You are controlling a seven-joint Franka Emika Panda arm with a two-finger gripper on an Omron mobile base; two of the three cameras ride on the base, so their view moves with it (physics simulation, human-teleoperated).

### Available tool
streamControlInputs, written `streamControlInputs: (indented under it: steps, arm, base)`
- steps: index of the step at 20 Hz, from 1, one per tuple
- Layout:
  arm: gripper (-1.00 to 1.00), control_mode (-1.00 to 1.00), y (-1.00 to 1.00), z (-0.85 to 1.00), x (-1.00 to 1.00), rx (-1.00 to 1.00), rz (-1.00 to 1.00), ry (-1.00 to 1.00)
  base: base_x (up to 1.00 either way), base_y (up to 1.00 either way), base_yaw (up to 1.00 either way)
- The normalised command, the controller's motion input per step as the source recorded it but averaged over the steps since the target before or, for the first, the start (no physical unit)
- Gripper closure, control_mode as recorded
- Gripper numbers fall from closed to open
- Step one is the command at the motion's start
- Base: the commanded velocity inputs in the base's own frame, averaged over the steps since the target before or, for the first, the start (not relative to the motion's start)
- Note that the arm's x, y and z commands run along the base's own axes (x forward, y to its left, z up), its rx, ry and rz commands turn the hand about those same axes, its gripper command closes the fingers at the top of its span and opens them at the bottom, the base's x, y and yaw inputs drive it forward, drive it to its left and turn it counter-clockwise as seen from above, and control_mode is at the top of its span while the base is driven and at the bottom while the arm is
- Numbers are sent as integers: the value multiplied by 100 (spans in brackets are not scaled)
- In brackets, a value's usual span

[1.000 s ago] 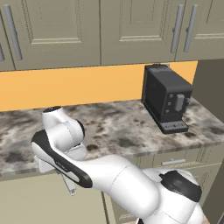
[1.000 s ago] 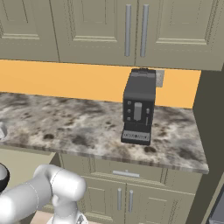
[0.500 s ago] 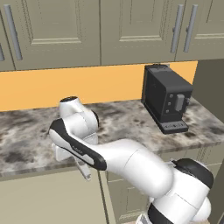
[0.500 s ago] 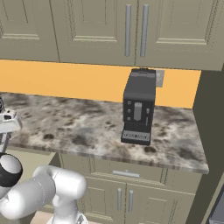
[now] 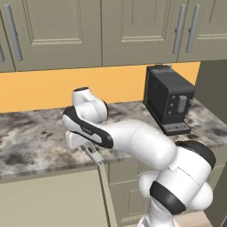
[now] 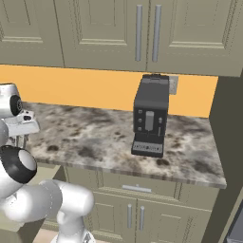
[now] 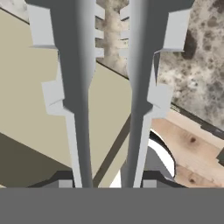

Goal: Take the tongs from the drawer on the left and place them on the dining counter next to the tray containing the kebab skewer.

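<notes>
The hand view looks straight along the tongs [image 7: 107,87], their two grey arms running up from the gripper [image 7: 107,183], jaws clamped on them. From the left base view, what seems their tip [image 5: 94,156] hangs beside the granite wall counter's [image 5: 31,142] edge.
</notes>
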Motion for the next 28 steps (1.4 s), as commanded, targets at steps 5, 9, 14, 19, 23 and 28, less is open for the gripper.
streamControlInputs:
  steps: [5,9,14,19,23,28]
  arm:
    - [100,-100,-35,4,1,0,0,-5]
    - [100,-100,-52,16,0,0,0,-6]
    - [100,-100,-68,23,0,0,0,-5]
    - [100,-100,-73,23,0,0,0,-2]
    - [100,-100,-69,29,0,0,0,0]
    - [100,-100,-63,31,0,1,0,0]
  base:
    - [0,0,0]
    - [0,0,0]
    - [0,0,0]
    - [0,0,0]
    - [0,0,0]
    - [0,0,0]
